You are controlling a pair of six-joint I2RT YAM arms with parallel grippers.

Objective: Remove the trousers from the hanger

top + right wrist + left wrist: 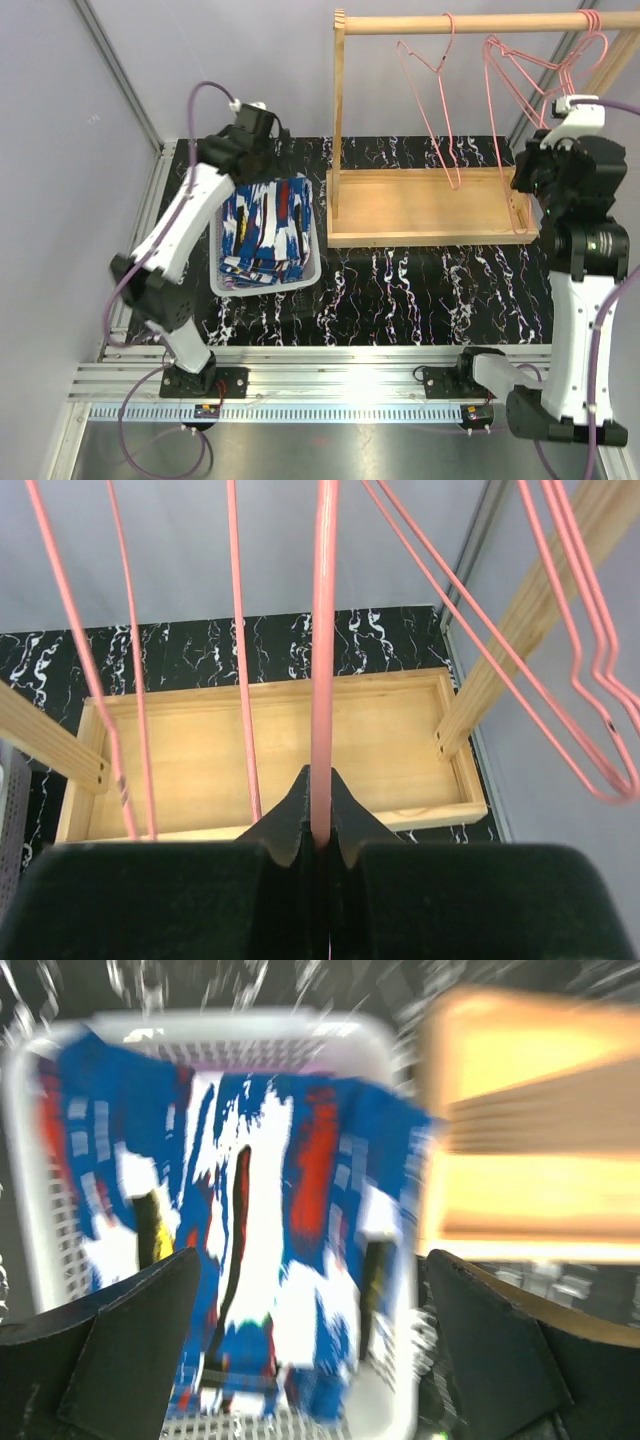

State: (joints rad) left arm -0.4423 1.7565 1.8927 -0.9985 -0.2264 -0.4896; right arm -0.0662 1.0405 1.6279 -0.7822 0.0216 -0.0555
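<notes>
**Two end effectors, one garment in the basket**

We found the blue patterned trousers (268, 228) lying rumpled inside the white basket (240, 1026) on the left of the tabletop (420, 290), with no hanger on them. The left end effector (310, 1260) hung directly above them with its fingers spread wide and nothing between them. The right end effector (320, 845) was clamped tight on the wire of a pink hanger (322, 680) on the wooden rack (430, 205). That hanger and the other hangers (535, 70) beside it carried no cloth that we could see. We could not make out a lilac pair with certainty in any view.

We judged the cloth to be soft, light and limp. It would sag and slide off thin wire with little pull, and it would bunch rather than hold a shape. A pinch on a thick fold or the waistband looked the safest hold, since a single thin layer could slip out of the fingers.
</notes>
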